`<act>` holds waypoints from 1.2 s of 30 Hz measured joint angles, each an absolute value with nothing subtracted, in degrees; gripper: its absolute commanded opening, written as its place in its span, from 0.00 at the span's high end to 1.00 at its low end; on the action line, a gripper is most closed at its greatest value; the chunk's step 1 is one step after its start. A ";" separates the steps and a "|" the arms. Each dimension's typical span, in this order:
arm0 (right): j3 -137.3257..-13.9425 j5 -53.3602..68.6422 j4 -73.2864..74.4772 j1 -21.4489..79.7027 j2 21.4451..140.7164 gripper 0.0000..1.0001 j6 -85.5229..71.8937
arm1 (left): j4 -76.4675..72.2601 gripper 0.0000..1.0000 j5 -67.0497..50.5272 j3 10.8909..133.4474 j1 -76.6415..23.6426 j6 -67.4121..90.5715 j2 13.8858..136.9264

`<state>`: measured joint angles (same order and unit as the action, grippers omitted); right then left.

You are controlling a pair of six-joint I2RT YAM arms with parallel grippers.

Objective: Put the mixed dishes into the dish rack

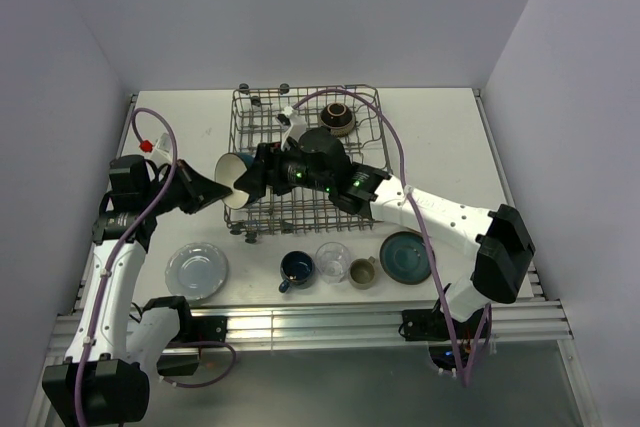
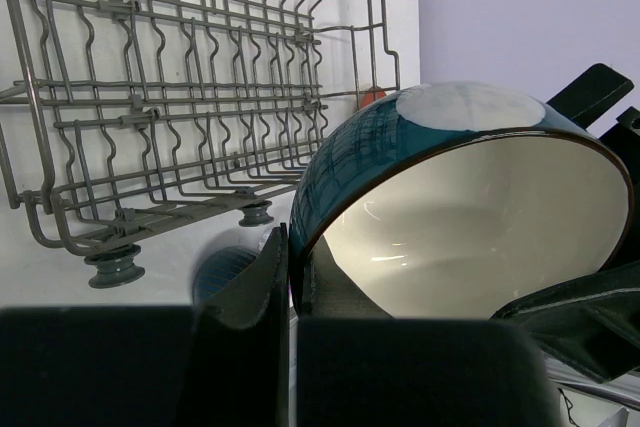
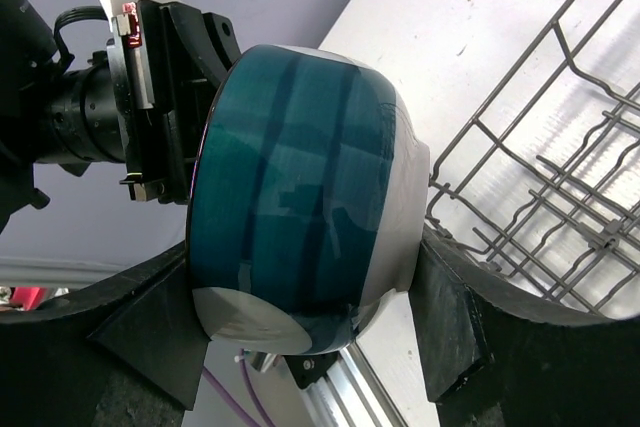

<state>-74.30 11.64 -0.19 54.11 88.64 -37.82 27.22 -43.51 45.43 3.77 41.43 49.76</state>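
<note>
Left fingers [image 2: 255, 287] nipped shut on the rim of the teal bowl [image 2: 470, 217], one inside, one outside; right fingers [image 3: 455, 322] spread wide astride its body, rim side to base, firm clamp cannot tell; bowl held in the air at the left edge of the dish rack [image 2: 200, 127], over the bench [image 1: 440, 137]; looks like a handover: release one side only once the other grips firmly, then stand it between tines; no writing readable.

Overhead, the right arm [image 1: 440, 212] hides the middle of the dish rack [image 1: 258, 119]; wrist views crop it.
</note>
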 measured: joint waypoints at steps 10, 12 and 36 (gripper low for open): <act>-71.33 10.48 -1.58 54.06 88.18 1.00 -38.33 | 26.50 0.48 -45.04 45.23 3.95 41.71 51.16; -70.72 10.13 -1.21 53.95 88.18 1.00 -38.33 | 26.24 0.44 -45.28 45.23 4.03 41.74 51.18; -73.76 7.68 5.74 49.82 90.06 1.00 -35.31 | 30.76 0.34 -37.41 45.93 7.51 38.11 51.33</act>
